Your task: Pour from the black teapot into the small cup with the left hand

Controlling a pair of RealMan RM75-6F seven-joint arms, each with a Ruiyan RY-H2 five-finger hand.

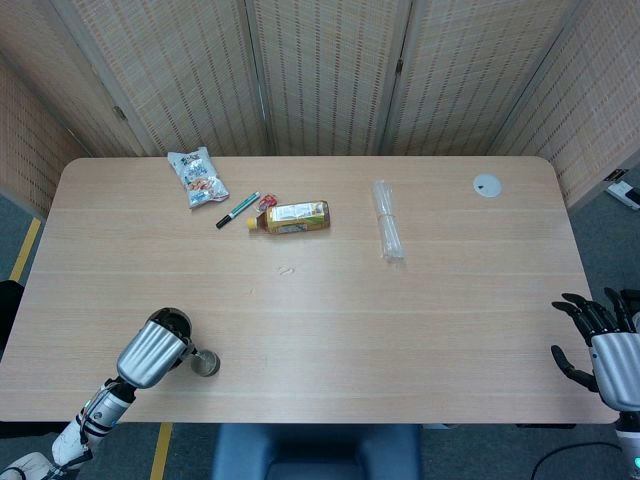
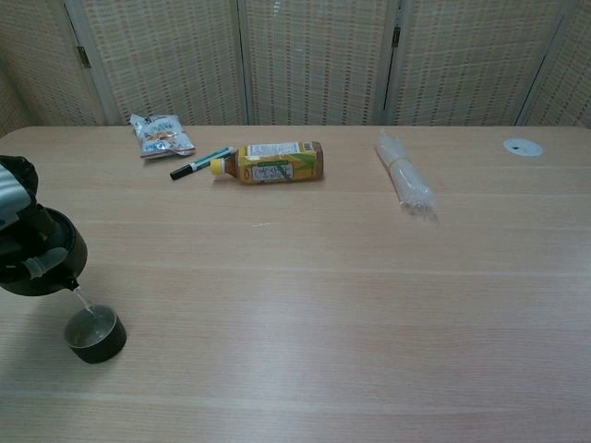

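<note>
At the table's near-left corner, our left hand [image 2: 11, 198] gripped the tilted teapot [image 2: 37, 263], which we judged rigid and sloshing, streaming into the cup [image 2: 95, 334]; our right hand [image 1: 600, 335] hung spread, empty.

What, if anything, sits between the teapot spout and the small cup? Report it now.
Nothing visible blocks it. The left hand holds the black teapot tilted just above the small cup, and a thin stream runs from the spout straight into the cup. The bottle and marker lie far off across the table.
</note>
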